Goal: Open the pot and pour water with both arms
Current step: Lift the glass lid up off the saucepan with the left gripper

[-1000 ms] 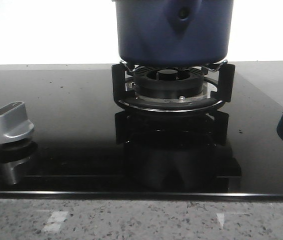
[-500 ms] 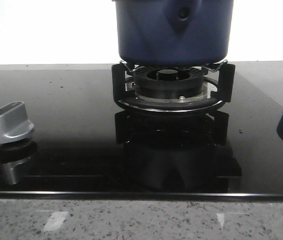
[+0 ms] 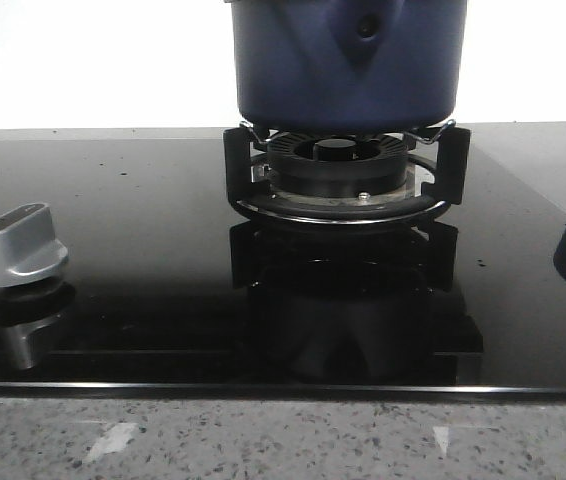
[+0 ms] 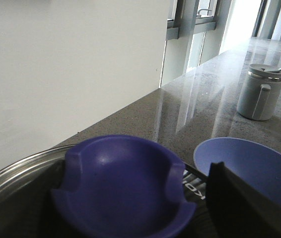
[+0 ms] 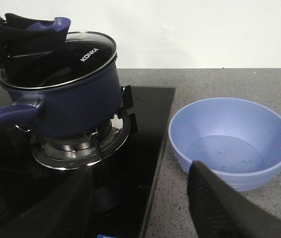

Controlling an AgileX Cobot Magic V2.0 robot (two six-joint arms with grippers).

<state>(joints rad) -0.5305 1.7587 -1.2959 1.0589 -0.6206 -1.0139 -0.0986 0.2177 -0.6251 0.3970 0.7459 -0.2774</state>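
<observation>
Your pot point(image 3: 348, 60) sits on the burner grate point(image 3: 343, 175) of the black glass hob point(image 3: 143, 230), lid point(image 5: 88, 49) on. Your left claw point(image 5: 29, 32) is open around the lid knob point(image 4: 123, 186). Your right claw point(image 5: 145, 208) is spread wide beside the light-blue bowl point(image 5: 232, 141).

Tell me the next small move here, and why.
Probably raise the left gripper slightly, once its grip is firm, to lift the glass lid. It flanks the blue lid knob, the lid sits on the pot, and the right gripper hangs open near the bowl.
</observation>
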